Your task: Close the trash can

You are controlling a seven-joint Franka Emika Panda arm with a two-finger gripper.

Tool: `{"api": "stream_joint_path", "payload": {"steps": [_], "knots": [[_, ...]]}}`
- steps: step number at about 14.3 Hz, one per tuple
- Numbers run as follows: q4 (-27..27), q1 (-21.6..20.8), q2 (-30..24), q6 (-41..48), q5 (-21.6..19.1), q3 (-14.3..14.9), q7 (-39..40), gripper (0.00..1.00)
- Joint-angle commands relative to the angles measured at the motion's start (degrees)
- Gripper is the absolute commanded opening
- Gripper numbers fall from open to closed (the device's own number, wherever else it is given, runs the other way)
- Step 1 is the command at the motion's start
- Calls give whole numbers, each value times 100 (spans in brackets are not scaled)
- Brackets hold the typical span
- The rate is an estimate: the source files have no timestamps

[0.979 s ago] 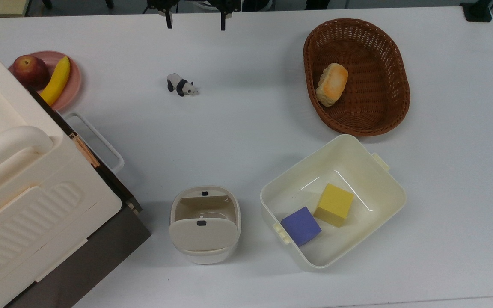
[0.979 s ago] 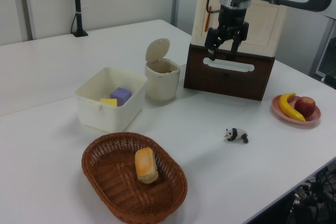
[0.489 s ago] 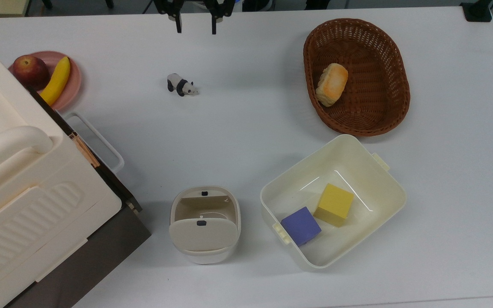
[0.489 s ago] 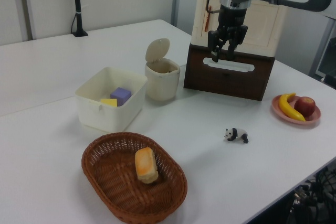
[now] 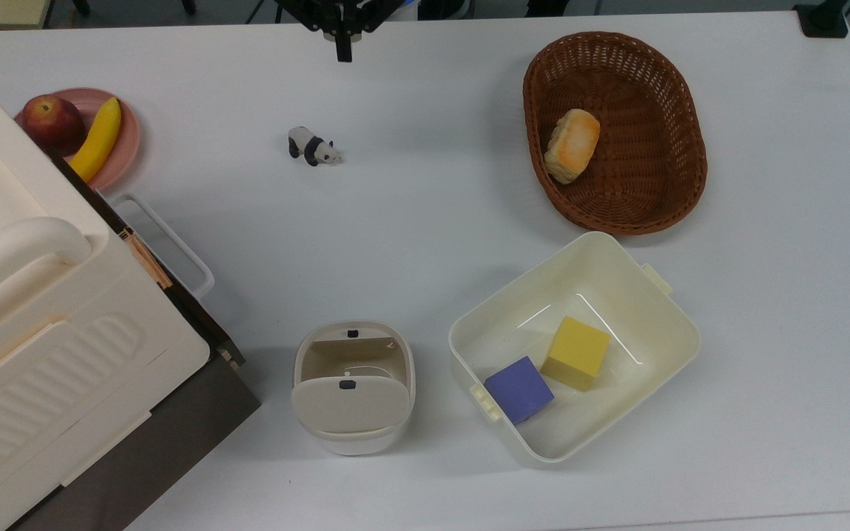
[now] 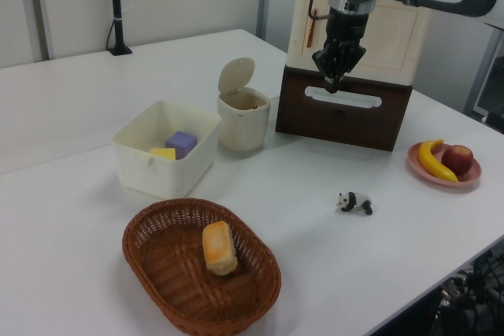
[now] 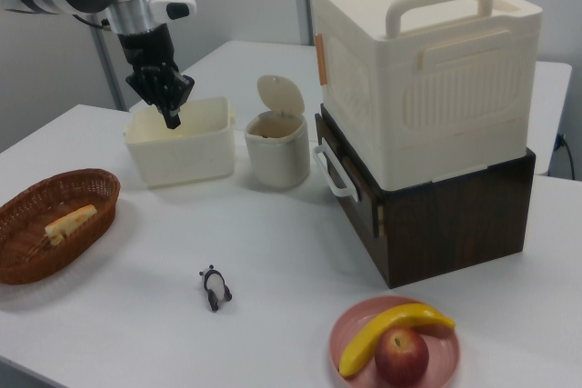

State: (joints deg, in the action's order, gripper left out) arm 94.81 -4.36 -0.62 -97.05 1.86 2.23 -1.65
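Top view shows the trash can [image 5: 353, 387] near the table's [image 5: 425, 221] lower edge, its hinged lid [image 5: 349, 403] standing up and the opening uncovered. It sits between the ribbed box [image 5: 49, 324] on a dark brown cabinet [image 5: 196, 391], toward the top view's left, and the open tub [image 5: 572, 346] holding a purple cube [image 5: 519, 389] and a yellow cube [image 5: 576, 352]. The gripper [image 5: 342, 53] hangs well apart from it at the top edge, above the table, jaws pressed together, empty. A toy panda [image 5: 313, 146] stands between them.
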Motion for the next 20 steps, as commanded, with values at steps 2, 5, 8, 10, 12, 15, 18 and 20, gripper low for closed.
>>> {"api": "stream_joint_path", "payload": {"steps": [2,5,8,10,12,15,18,20], "knots": [[38,-4,9,-558,-299,68,-38,0],[-190,32,429,-1585,-502,67,-38,0],[-673,14,905,-2369,-449,15,50,0],[-910,23,1081,-2939,-458,15,120,0],[-947,23,1204,-3362,-441,15,191,0],[-1095,84,1450,-3812,-449,6,296,0],[-1736,128,2020,-3821,-476,15,314,0],[-1913,128,2232,-3839,-476,15,314,0]]}}
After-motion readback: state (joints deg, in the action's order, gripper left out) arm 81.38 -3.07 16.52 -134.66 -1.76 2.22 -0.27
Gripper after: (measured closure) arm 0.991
